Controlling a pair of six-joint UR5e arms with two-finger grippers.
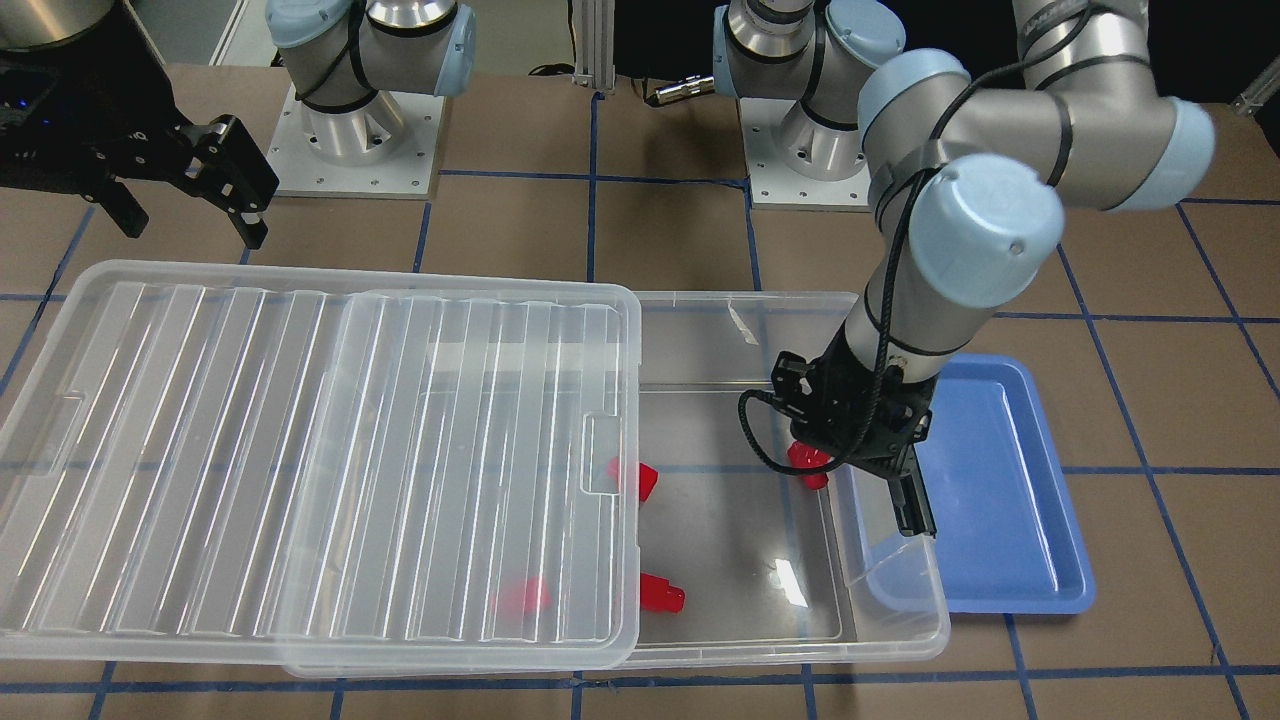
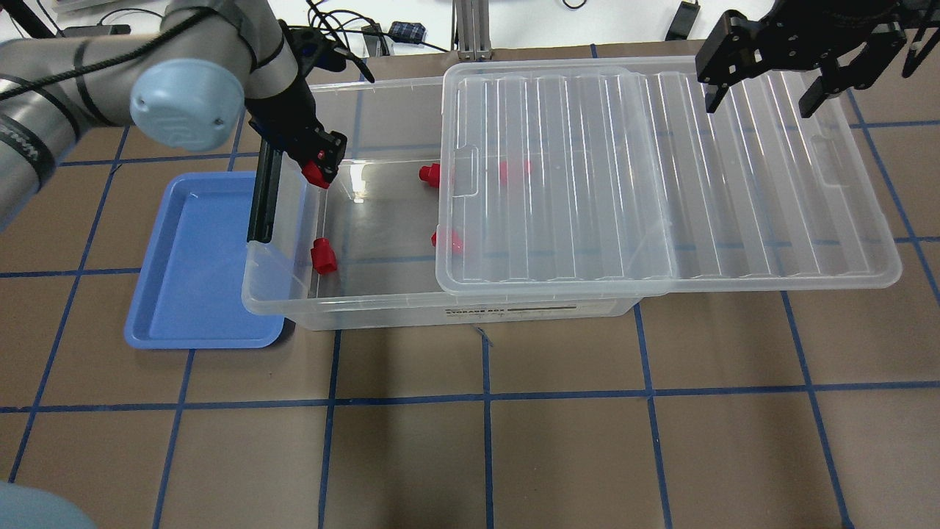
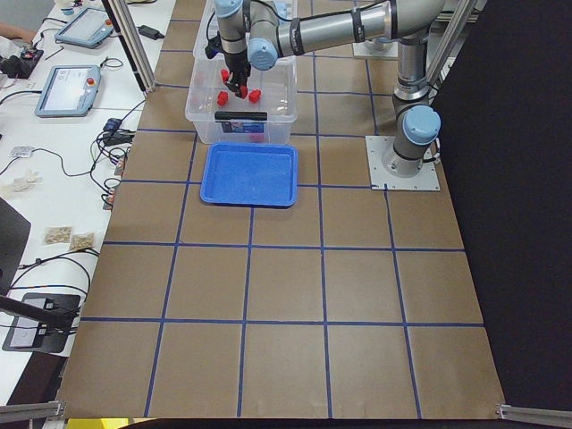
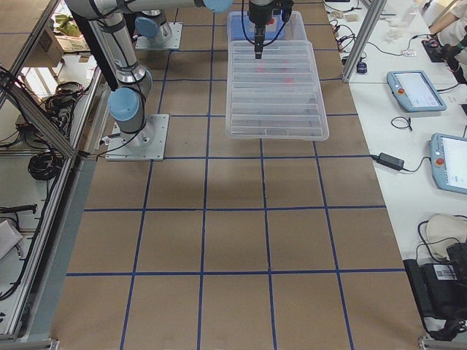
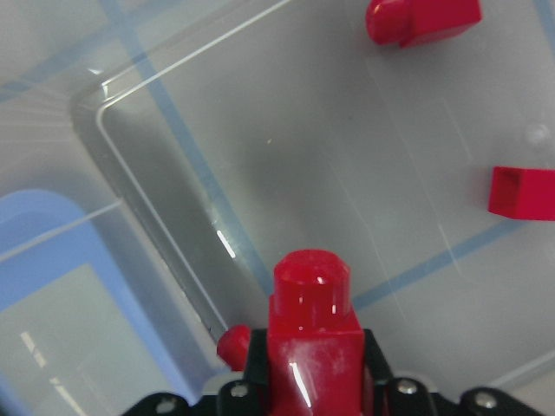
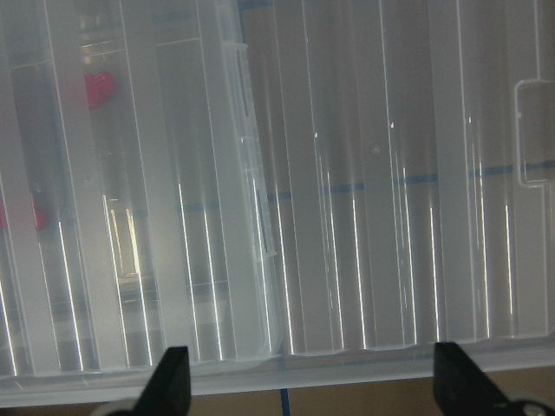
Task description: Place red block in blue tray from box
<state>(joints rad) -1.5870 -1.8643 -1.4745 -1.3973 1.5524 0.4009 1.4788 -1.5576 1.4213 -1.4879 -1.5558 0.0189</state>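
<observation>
Fingers of the left gripper clamped the red block over the box. Those of the right gripper stood apart.

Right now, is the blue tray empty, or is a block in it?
Empty. The blue tray shows only bare floor; the red block is clamped in the left gripper, over the box.

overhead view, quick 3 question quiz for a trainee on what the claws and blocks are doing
1. True or false: the blue tray is empty.
2. What does the left claw grip? A) nothing B) a red block C) the blue tray
3. Fill in: the right claw hangs open above the ribbed clear ___.
Key: 1 true; 2 B; 3 lid.
</observation>
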